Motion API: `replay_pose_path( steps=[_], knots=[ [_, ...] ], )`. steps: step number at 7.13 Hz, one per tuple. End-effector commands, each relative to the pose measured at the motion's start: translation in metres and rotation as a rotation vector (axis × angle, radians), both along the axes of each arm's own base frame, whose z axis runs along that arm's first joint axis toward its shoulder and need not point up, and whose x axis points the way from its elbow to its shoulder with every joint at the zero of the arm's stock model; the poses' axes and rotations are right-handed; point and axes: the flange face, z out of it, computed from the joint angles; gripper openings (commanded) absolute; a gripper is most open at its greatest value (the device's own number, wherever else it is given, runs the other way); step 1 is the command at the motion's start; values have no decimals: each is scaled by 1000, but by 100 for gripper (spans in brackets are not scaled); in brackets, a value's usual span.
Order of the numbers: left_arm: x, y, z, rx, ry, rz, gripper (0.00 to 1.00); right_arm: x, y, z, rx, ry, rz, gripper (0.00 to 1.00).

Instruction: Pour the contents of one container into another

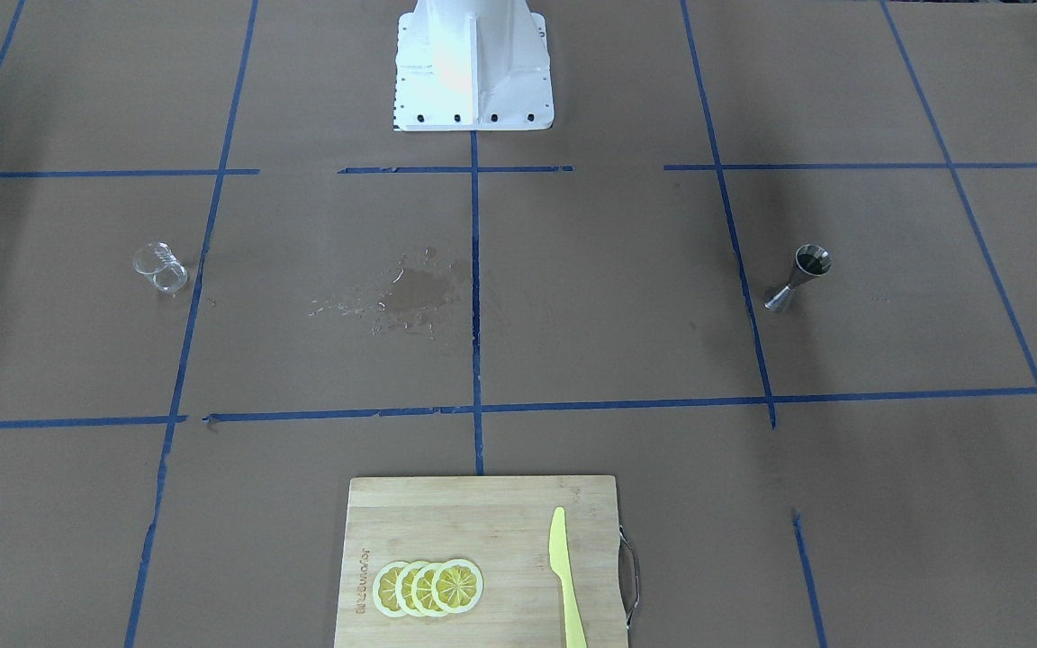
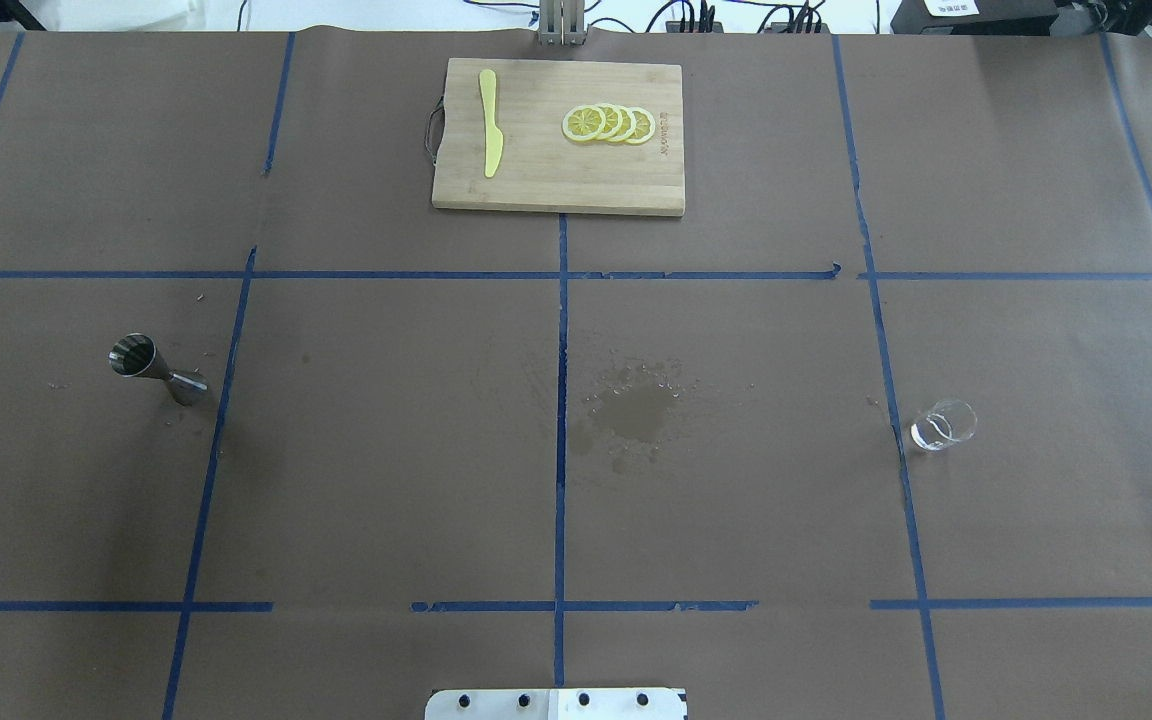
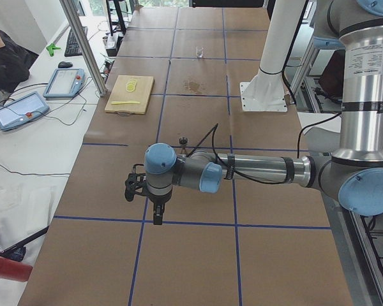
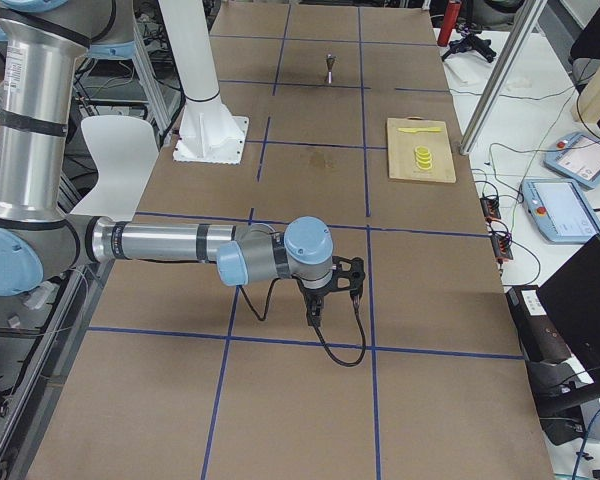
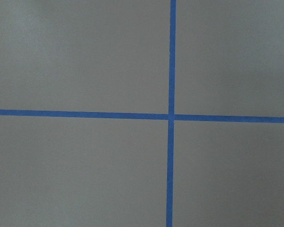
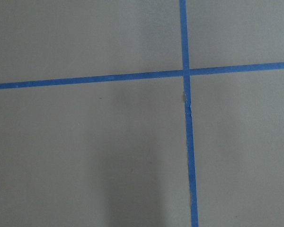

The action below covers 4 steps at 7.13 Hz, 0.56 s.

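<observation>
Plainly, in the front-facing view the small clear glass tumbler (image 1: 161,268) stands on the brown-papered table (image 1: 626,297) at 9 o'clock. The shiny steel hourglass-shaped jigger (image 1: 798,278) stands upright at 3 o'clock, well apart from it. Between them, just toward 9 o'clock of centre, lies a dark wet stain (image 1: 410,292). The white robot base (image 1: 473,63) sits at 12 o'clock. At 6 o'clock a rectangular bamboo cutting board (image 1: 482,513) carries overlapping yellow lemon slices (image 1: 428,587) and a flat yellow plastic knife (image 1: 565,576). No arm reaches into this view.

From overhead the sides swap. The jigger is at 9 o'clock, the tumbler at 3 o'clock and the board at 12 o'clock. The stain is just past the central line of blue tape (image 2: 561,400).

In the left side view the near arm stretches low across the table. Its left tool (image 3: 157,213) points down over a tape line, holding nothing that I can see. I cannot tell how far it is open. The jigger stands just beyond that arm, toward 12 o'clock.

In the right side view the right tool (image 4: 315,308) likewise points down near a tape line. I cannot tell its opening either.

Each wrist view shows only brown paper and crossing tape.
</observation>
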Motion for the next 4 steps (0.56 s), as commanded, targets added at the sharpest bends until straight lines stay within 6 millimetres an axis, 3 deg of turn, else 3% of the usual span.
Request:
replay_pose_path(
  steps=[1,4],
  knots=[
    [0,0,0,0,2,1,100,0,0,0,0,-1,0,100],
    [6,2,-2,-7,66,16,100,0,0,0,1,1,0,100]
  ],
)
